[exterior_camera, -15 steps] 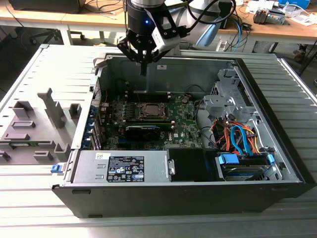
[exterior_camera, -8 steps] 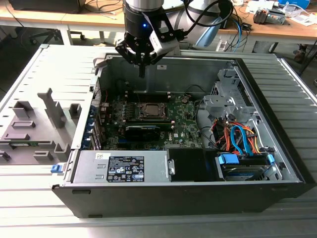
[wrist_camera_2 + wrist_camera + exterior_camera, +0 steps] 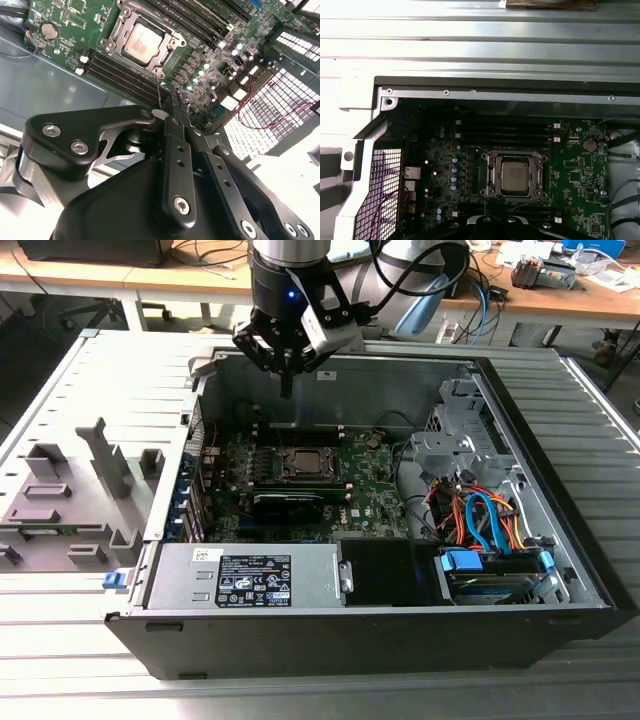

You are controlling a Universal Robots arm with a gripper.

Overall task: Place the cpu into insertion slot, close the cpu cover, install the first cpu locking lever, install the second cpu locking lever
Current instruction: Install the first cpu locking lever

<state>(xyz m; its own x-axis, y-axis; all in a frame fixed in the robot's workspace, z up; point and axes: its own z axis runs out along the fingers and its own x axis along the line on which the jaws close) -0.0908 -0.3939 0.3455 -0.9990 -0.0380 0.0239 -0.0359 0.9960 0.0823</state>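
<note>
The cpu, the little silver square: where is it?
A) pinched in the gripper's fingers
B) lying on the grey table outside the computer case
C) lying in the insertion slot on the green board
C: in the first wrist view the cpu lies flat in the insertion slot, and in the exterior view the gripper hangs well above it.

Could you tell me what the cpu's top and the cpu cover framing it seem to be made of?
The cpu: likely metal, a matte, pale silvery top with a soft, even sheen. The cpu cover: probably thin stamped metal, grey and semi-gloss, judging by bright glints on its edges.
</note>
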